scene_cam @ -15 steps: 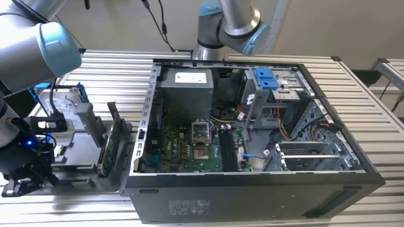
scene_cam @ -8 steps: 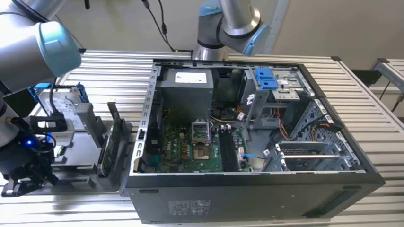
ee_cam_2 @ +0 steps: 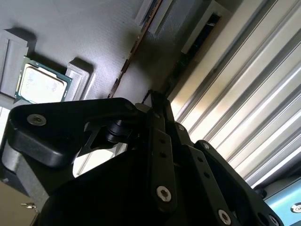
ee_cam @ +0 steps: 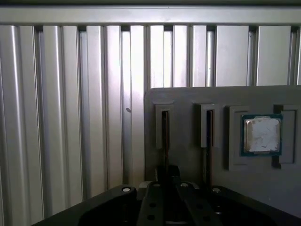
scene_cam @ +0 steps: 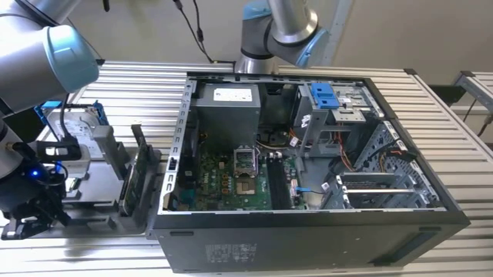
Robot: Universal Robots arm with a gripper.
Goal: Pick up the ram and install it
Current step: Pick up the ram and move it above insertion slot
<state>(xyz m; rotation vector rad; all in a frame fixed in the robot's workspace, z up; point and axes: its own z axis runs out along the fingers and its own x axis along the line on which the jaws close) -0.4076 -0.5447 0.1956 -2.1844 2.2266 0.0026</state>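
In the first wrist view, two rams stand edge-up in the slots of a grey holder plate: one ram in line with my fingertips and a second ram beside it. The second wrist view catches a ram's thin edge running along the same plate. My gripper is over the near end of the first slot with its fingers closed on the ram there. It also appears in the second wrist view. In the exterior view, the gripper hangs at the holder's front left corner.
A processor chip lies in a pocket of the holder. A hard drive in a blue frame and upright boards also stand in the holder. The open computer case sits to the exterior view's right, its motherboard exposed. A second arm stands behind.
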